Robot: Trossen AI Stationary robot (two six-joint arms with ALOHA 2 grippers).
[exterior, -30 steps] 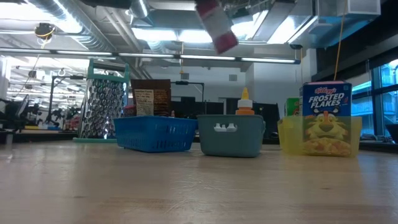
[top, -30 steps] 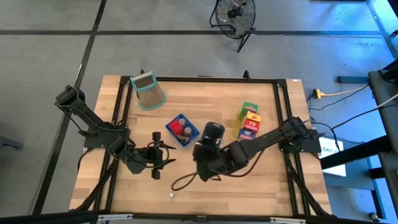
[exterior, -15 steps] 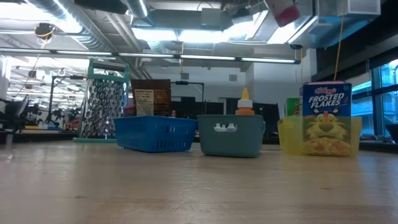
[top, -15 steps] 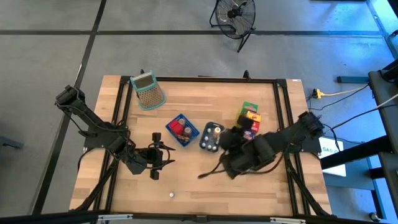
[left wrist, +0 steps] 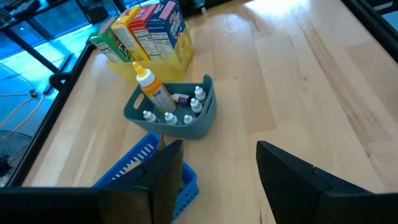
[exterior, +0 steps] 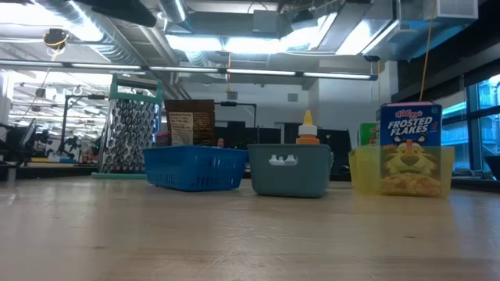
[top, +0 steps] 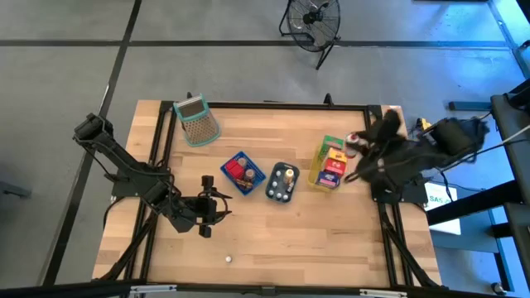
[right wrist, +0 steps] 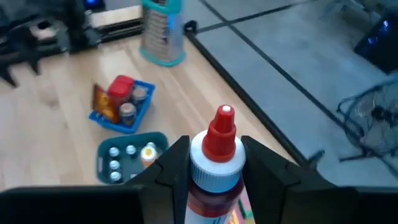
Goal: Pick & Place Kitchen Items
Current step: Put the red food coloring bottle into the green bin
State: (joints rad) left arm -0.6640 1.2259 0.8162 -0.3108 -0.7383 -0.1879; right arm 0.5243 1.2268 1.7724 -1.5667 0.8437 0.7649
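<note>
Right wrist: red-capped bottle (right wrist: pixel 214 165) between fingers (right wrist: pixel 171 163)

Lab/workshop: concrete floor (top: pixel 248 74), exposed ceiling ducts (exterior: pixel 258 19), floor fan (top: pixel 313 21).

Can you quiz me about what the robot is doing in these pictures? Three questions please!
1. True or false: the cereal boxes stand in the yellow tray.
2. The right gripper has its jaws shut on a bottle. What colour is the bottle's cap? A green, B red, C blue.
3. Fill in: the left gripper holds nothing, and its jaws are ____.

Key: 1 true; 2 B; 3 open.
</note>
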